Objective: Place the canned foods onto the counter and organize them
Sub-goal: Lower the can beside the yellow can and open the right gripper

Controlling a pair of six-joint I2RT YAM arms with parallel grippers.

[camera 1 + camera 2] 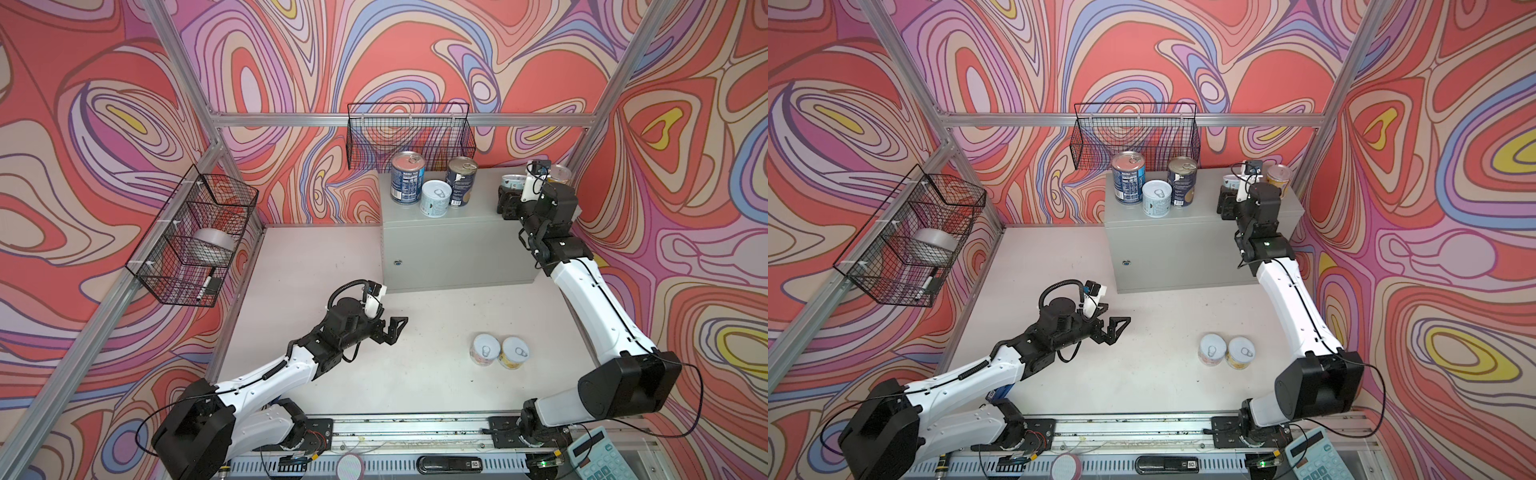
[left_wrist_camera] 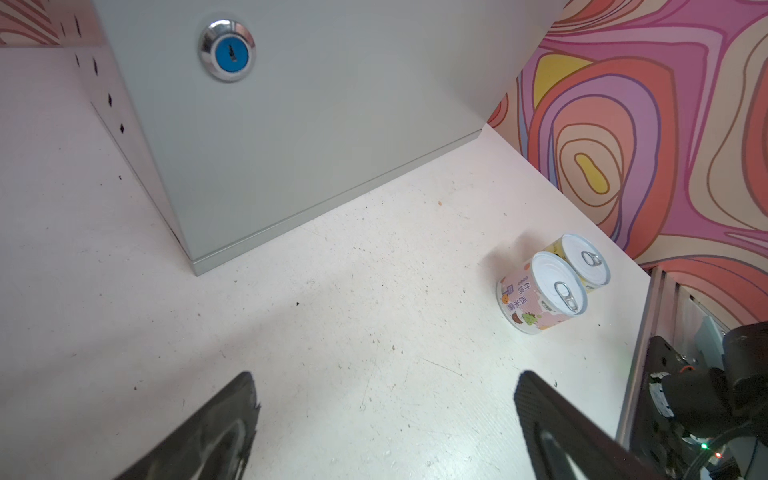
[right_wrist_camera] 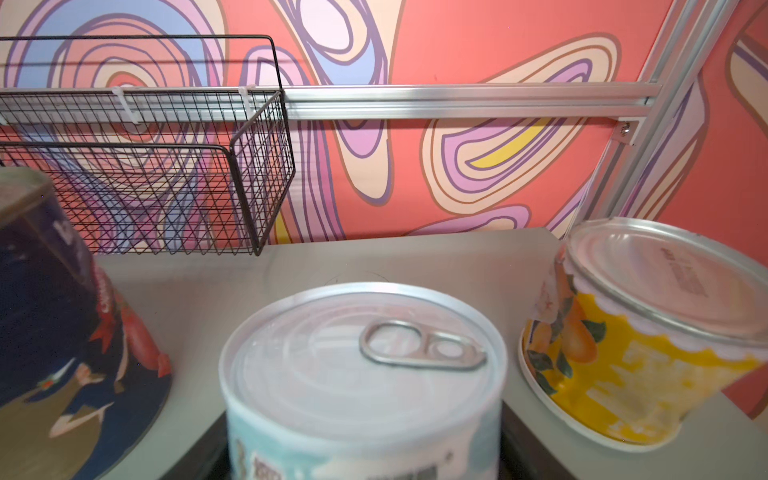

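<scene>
My right jaws clasp the teal can (image 3: 361,374) near the grey metal cabinet's (image 1: 457,249) right rear corner, just beside a yellow can (image 3: 631,353). Tall blue cans (image 1: 407,178) and a pale can (image 1: 435,198) cluster at its left end. My left jaws hang spread wide over the bare, scuffed desk (image 1: 415,386). A pink can (image 1: 485,350) and the other yellow can (image 1: 514,352) stand side by side toward the desk's right front.

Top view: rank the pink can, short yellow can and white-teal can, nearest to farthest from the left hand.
1. pink can, on the table, right of the left hand.
2. short yellow can, just beyond the pink one.
3. white-teal can, up on the counter.
</scene>
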